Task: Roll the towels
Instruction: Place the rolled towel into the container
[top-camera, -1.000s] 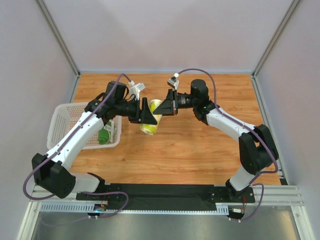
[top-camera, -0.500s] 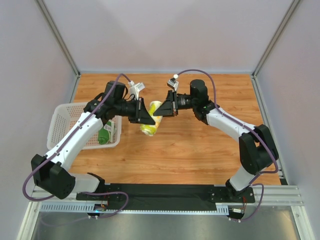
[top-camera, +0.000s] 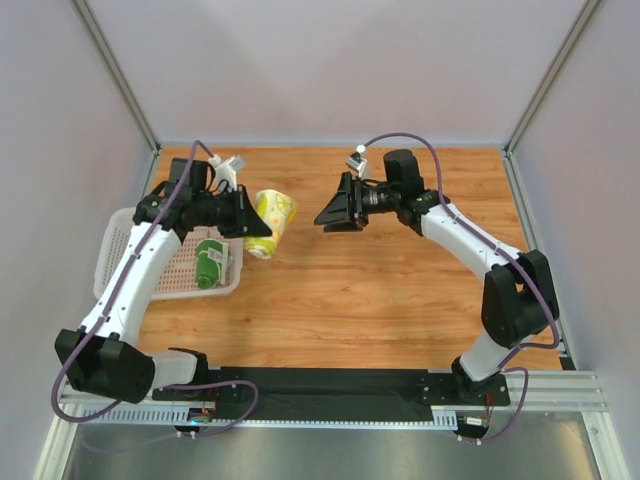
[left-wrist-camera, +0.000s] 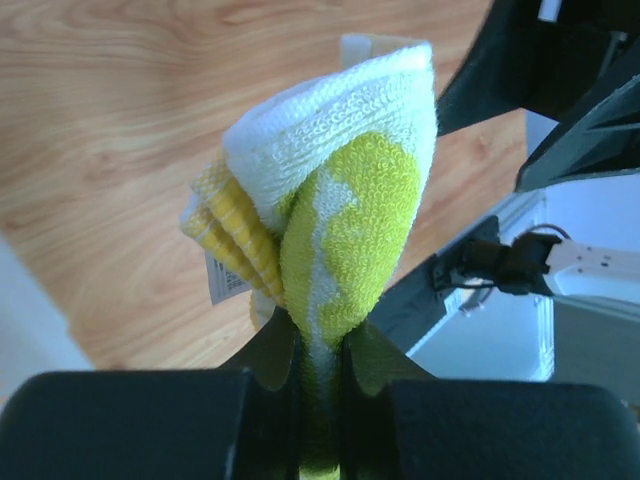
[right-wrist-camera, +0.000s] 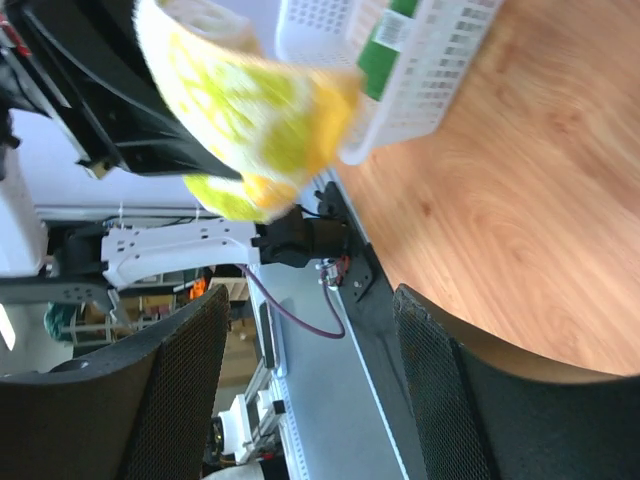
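two towels, one basket (top-camera: 128, 226). lime-yellow roll (top-camera: 270, 222) clamped in left claw (top-camera: 244, 215), off the surface (top-camera: 380, 290) beside basket; green roll (top-camera: 210, 262) inside basket, pattern too small to read. right claw (top-camera: 326, 216) spread wide.

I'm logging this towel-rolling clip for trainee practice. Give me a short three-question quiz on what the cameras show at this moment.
1. True or false: the lime-yellow towel lies in the white mesh basket.
2. Where is the dark green towel? A) in the basket B) on the bare wood C) in the right gripper
3. Short answer: which gripper is open and empty?
Key: 1 false, it is rolled and clamped in the left gripper; 2 A; 3 the right gripper.
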